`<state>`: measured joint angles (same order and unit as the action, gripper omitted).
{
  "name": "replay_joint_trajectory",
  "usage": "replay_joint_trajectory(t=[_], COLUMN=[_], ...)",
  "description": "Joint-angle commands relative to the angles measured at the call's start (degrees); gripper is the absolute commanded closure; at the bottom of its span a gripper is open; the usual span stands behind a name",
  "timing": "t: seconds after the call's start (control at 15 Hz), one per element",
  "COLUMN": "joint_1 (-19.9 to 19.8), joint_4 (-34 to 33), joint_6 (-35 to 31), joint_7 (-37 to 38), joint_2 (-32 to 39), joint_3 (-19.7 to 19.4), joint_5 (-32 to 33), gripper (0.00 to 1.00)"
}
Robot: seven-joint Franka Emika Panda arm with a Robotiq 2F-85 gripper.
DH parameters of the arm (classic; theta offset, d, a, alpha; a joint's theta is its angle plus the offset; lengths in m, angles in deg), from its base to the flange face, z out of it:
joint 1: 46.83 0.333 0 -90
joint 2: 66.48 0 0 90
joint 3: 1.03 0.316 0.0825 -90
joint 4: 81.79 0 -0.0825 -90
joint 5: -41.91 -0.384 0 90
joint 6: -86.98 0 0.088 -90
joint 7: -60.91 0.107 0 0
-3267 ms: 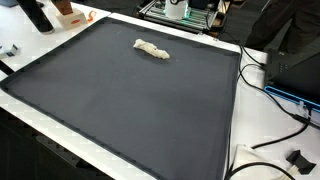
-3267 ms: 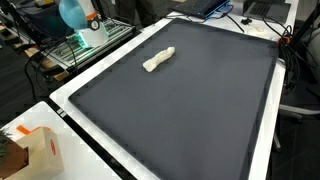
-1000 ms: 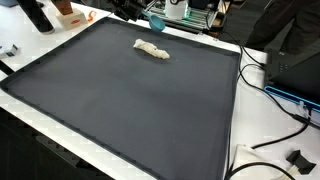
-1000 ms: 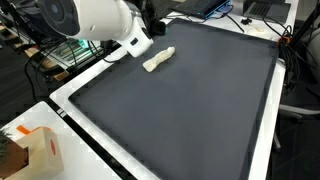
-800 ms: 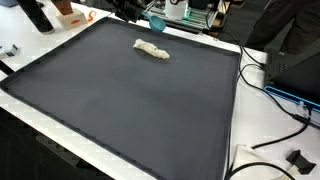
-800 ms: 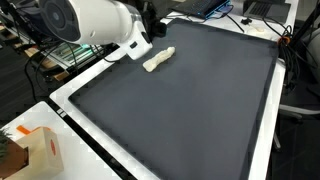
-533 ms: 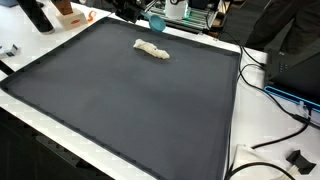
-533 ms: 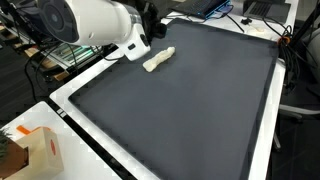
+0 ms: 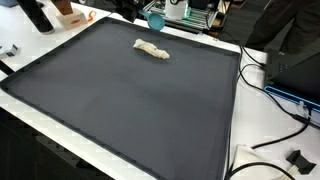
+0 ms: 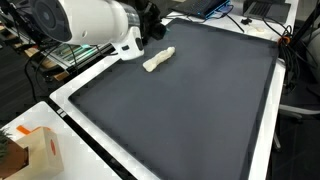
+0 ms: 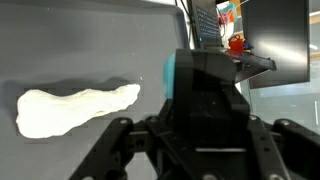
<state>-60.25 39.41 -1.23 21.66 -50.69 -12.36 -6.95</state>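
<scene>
Since the earliest frames the arm (image 10: 85, 20) has swung in over the far edge of the mat (image 9: 150, 110); during the last second it has only crept. I see a smooth, rounded white shell on the arm and a black, angular gripper (image 10: 150, 22) hovering near the white roll (image 11: 75, 108), apart from it. That roll lies loose on the matte dark grey mat near its far edge. It is long, lumpy and soft-looking; cloth or dough, I cannot tell. A glossy white worktop (image 10: 75, 100) rims the mat. In the wrist view the gripper's black housing blocks the lower half and its fingertips show near the middle, but I cannot tell how wide it stands.
</scene>
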Motion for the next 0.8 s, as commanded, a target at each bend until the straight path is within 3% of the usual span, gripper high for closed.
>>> replay_joint_trajectory(t=[0.0,0.27,0.73], joint_1=[-0.4,0.3,3.2], joint_4=[1.7,2.9,5.7], joint_6=[-1.0,-5.0,-20.8], joint_7=[7.1,16.4,34.5], joint_2=[-2.9,-6.2,-13.3], joint_3=[-0.2,-0.4,0.5], joint_5=[-2.0,-2.9,0.8], gripper=[0.75,0.75,0.75])
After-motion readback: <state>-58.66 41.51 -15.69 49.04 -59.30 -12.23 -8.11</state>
